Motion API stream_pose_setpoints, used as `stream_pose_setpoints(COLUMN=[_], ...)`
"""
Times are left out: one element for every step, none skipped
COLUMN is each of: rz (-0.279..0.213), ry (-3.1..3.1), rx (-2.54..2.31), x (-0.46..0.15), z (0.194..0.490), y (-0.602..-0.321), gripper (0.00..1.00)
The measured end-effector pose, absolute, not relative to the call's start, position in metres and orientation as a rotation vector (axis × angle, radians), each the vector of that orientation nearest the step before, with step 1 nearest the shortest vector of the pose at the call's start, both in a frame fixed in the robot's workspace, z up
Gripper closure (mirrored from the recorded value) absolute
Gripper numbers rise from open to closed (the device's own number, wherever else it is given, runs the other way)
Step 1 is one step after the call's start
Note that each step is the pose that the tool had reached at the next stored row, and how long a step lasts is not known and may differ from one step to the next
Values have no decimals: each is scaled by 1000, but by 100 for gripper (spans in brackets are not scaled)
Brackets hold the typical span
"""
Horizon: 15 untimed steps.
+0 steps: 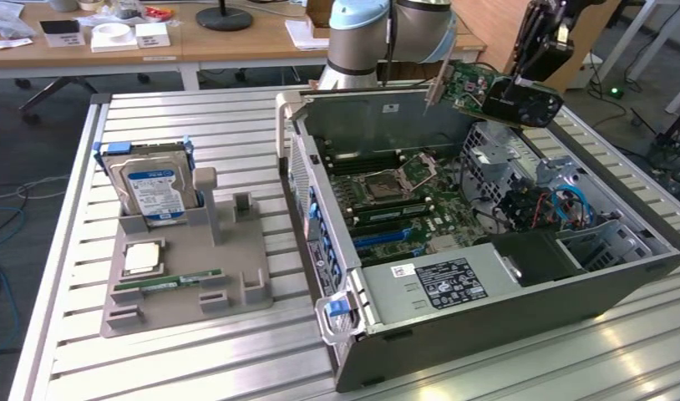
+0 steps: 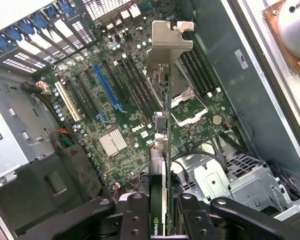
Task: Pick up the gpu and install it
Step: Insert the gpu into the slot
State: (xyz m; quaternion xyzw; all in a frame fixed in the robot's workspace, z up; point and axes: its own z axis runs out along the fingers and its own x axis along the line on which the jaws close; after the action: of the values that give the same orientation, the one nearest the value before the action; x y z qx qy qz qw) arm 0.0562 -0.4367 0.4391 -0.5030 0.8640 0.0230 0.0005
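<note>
The gpu [image 1: 467,83] is a green card with a silver bracket at one end. It hangs in the air above the far end of the open computer case [image 1: 485,309], tilted. My gripper [image 1: 519,102] is shut on it, on the exterior view's right part of the card. In the wrist view the gpu [image 2: 165,125] shows edge-on, its bracket [image 2: 171,36] pointing away from me. My gripper [image 2: 164,220] clamps it between two black fingers [image 2: 138,215]. Below the card lies the motherboard [image 2: 130,125] with a blue slot [image 2: 107,87].
A grey holder [image 1: 184,276] on the slatted metal table, at the exterior view's left, carries a hard drive with a blue label [image 1: 153,188], a memory stick [image 1: 167,282] and a small square chip [image 1: 143,257]. Drive cages and cables [image 1: 540,200] fill the case's right side.
</note>
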Motion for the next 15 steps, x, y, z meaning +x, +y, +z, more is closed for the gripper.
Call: stream_pose_setpoints(rz=[72, 72, 72, 72, 72, 73, 72, 72, 72, 72, 72, 72, 72, 72, 72], ry=[2713, 2711, 2705, 2697, 2687, 2675, 2663, 2650, 2636, 2621, 2606, 2592, 2577, 2562, 2547], rx=[-1580, -1583, -1594, -1608, -1626, -1646, -1667, -1688, -1709, -1734, -1756, -1778, -1800, -1822, -1844], x=[56, 56, 56, 56, 56, 56, 56, 56, 56, 56, 56, 56, 56, 56, 56], z=[439, 439, 439, 439, 439, 439, 439, 439, 439, 439, 438, 438, 438, 438, 438], y=[-437, -437, -437, -437, -437, -437, -437, -437, -437, -437, -437, -437, -437, -437, -437], gripper=[74, 74, 74, 74, 74, 74, 74, 74, 74, 74, 74, 74, 74, 74, 74])
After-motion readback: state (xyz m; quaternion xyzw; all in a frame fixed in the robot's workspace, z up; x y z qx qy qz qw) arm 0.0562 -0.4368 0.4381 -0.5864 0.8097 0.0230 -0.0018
